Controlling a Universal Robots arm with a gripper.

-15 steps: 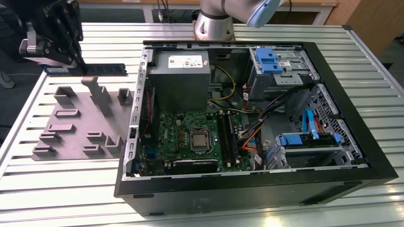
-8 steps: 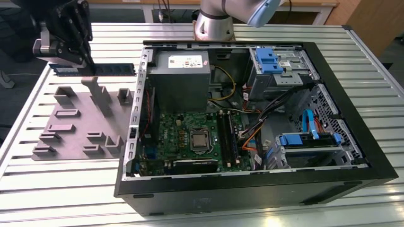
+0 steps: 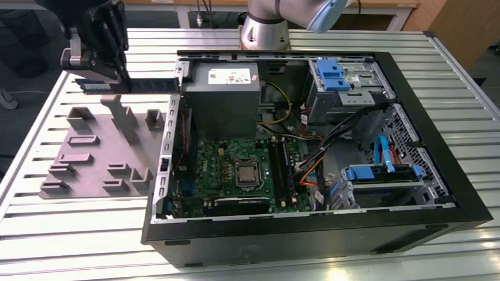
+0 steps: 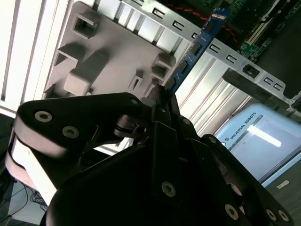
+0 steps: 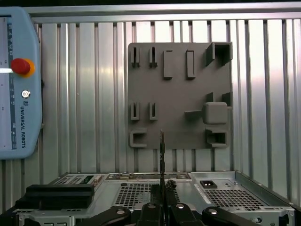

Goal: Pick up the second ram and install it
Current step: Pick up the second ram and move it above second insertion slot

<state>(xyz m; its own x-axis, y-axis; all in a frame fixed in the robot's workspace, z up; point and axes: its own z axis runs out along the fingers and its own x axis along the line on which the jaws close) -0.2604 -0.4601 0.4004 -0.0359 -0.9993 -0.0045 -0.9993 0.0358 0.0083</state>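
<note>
A slatted metal desk (image 3: 469, 76) carries an open black computer case (image 3: 312, 240) lying on its side, its green motherboard (image 3: 215, 161) facing up; on the exterior view's left of the case sits a grey moulded fixture plate (image 3: 93, 158) with raised blocks and slots; a pale blue teach pendant (image 5: 19, 117) lies on the desk beside that plate in the first wrist view.

The black tool (image 3: 116, 79) hangs above the far end of the fixture plate; its fingers are closed on the second ram (image 3: 152, 85), clamping the stick near its middle.

The ram is lifted off the plate and held roughly level in the exterior view; one end reaches toward the case's side wall, just beside the grey power supply (image 3: 222, 88).

In the second wrist view the blue stick (image 4: 193, 49) juts out from between the fingertips, black chips along its face; in the first wrist view it shows edge-on (image 5: 162, 150) as a thin dark line over the plate's near edge.
</note>
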